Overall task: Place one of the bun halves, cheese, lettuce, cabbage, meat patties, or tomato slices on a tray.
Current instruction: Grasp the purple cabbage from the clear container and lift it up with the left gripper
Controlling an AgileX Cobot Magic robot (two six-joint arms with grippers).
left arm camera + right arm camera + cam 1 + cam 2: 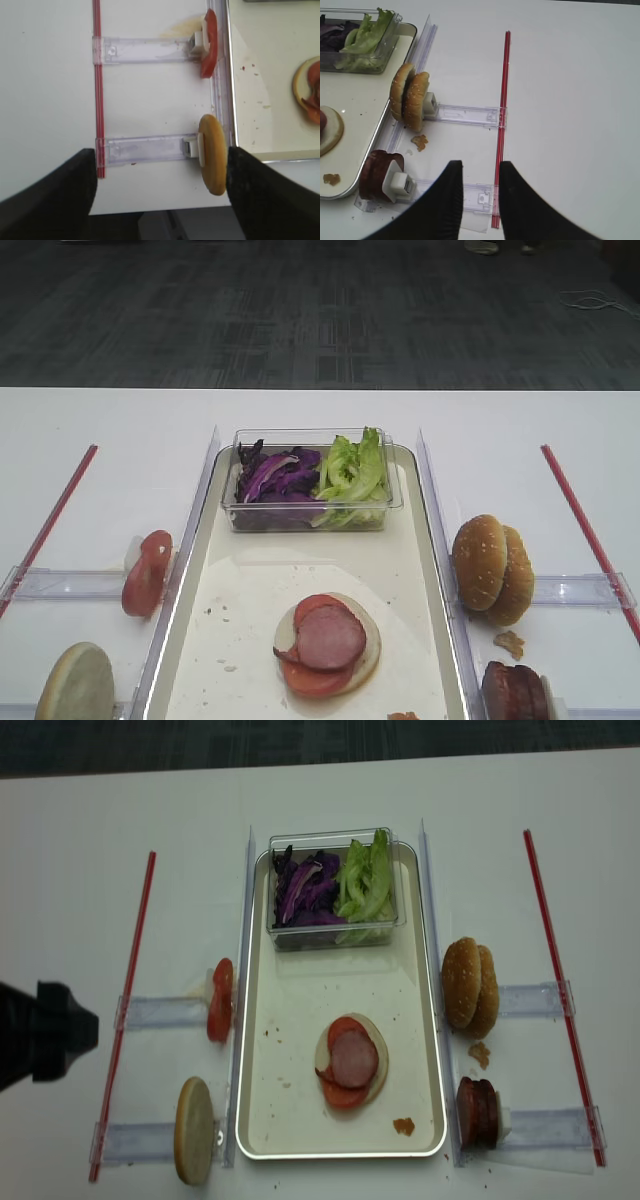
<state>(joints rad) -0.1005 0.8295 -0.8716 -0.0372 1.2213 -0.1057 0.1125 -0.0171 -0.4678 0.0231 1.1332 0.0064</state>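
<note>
The left gripper [157,185] stood wide open with nothing between its dark fingers [55,185], and it hung over the table just before a bun half [212,161] standing on edge in a clear holder [145,150]. The right gripper [479,200] had its fingers [445,200] parted only a little, empty, above the holder next to the meat patties [376,175].

Risk, as I judge it: the bun half is a thin disc balanced on its edge against the tray rim, so a push from one finger could tip it or roll it away. Its crust looked smooth and golden, probably soft, so a hard squeeze might crush it.

Further, a red tomato slice [209,45] stood on edge, glossy and wet looking. On the cream tray [240,570], speckled with crumbs, lay a bun base with tomato and a pink patty [330,637] on top. At the far end, a clear tub [310,522] held frilly lettuce [352,472] and purple cabbage [275,478].
</note>
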